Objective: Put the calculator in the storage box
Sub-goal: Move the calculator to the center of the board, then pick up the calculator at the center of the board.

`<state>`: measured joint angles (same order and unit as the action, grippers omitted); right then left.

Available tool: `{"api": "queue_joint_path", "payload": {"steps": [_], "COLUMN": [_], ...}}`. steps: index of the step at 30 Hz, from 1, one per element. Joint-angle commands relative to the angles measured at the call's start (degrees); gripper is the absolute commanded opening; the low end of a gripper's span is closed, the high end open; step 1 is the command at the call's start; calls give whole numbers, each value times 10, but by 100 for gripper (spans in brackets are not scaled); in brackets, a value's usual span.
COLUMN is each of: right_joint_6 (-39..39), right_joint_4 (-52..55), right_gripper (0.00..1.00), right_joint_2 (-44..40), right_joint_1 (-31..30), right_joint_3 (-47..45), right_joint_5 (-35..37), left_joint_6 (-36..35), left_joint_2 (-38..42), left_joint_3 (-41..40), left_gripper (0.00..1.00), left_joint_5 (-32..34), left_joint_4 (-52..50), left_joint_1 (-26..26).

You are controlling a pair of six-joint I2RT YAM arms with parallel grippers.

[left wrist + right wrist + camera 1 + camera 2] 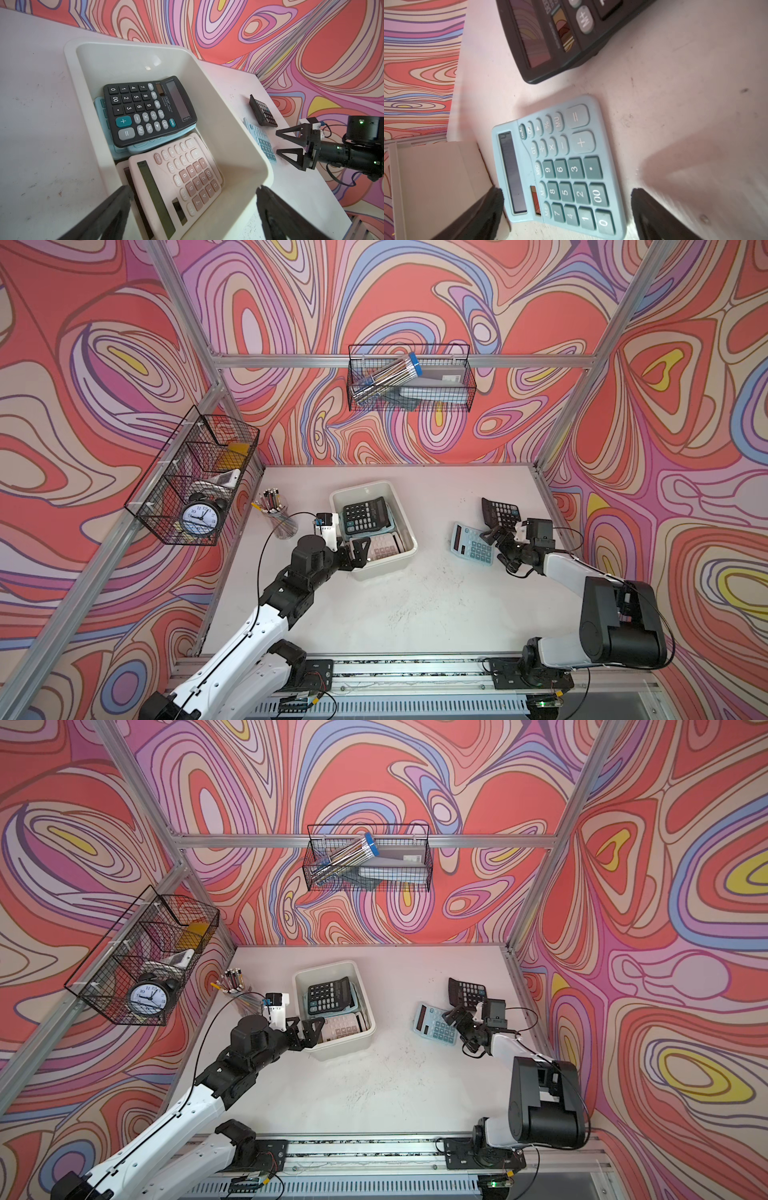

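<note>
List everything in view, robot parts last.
storage box: 1, cream-white, table centre-left
calculators in box: at least 4 visible, black atop light blue, pink alongside
calculators on table: 2, light blue and black, right of box
pencil cup: 1, see-through, table's far-left corner
wire baskets: 2, black, left and back walls
alarm clock: 1, black, left basket
pencil tube: 1, clear, blue cap, back basket
left gripper: 1, black, open, over box end
right gripper: 1, black, open, by blue table calculator
</note>
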<state>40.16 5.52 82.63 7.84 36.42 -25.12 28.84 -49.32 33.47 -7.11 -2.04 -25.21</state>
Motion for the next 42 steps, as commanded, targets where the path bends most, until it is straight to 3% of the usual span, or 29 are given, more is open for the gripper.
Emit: {"api": "queue_joint_path", "payload": {"steps": [1, 9, 15, 20, 28, 30, 38, 42], "right_joint_6": [-9, 3, 10, 14, 3, -1, -2, 2], "right_joint_4": [-4, -38, -90, -125, -134, -132, -139, -152], "right_gripper": [97, 94, 83, 80, 74, 68, 66, 59], "right_joint_2": [22, 54, 81, 90, 53, 44, 44, 55], "right_joint_1": [0, 0, -7, -21, -21, -21, -21, -21], "right_joint_3": [14, 5, -2, -15, -39, -42, -50, -52], "right_joint_5": [-3, -8, -81, -99, -76, -65, -51, -57], "left_joint_6": [7, 32, 23, 44, 44, 44, 43, 55], "left_joint_2": [-27, -181, -353, -509, -726, -762, -898, -939], "left_joint_3": [50, 230, 410, 548, 799, 843, 1012, 1044], "left_gripper": [99, 99, 99, 98, 86, 83, 71, 66], "left_joint_5": [-23, -37, -69, -94, -85, -76, -88, -102], "left_joint_4": [-18, -121, -205, -245, -371, -393, -479, -488], "left_joint_1": [-6, -68, -110, -138, -174, -175, -173, -166]}}
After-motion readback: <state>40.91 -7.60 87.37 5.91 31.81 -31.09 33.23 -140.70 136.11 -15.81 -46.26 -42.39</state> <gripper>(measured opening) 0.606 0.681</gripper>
